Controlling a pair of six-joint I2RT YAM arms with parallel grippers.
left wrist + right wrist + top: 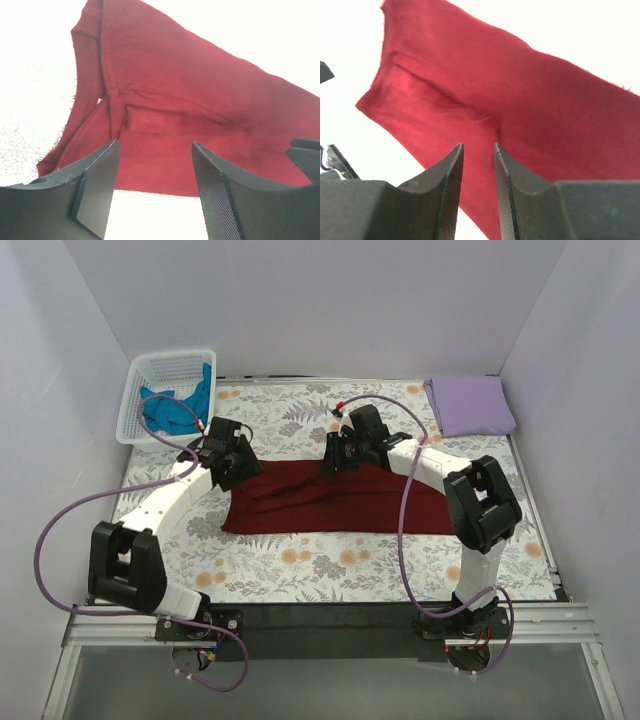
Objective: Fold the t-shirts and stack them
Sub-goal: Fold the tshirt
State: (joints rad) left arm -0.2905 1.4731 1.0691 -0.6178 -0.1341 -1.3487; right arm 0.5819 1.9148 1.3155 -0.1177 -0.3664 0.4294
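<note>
The dark maroon t-shirt (330,502) lies folded into a long band across the middle of the floral cloth. My left gripper (238,470) is open and hovers over the band's left end, near the sleeve seam (115,97); nothing is between its fingers (156,145). My right gripper (337,464) is over the band's far edge near the middle, its jaws a narrow gap apart above the maroon fabric (530,95), with a crease just beyond the fingertips (478,146). The lavender t-shirt (470,405) lies folded at the back right. The teal t-shirt (178,408) is bunched in the basket.
The white lattice basket (170,356) stands at the back left corner. The floral grey and orange cloth (300,562) covers the tabletop. White walls close in the back and both sides. The arm bases sit on the black rail (330,620) at the near edge.
</note>
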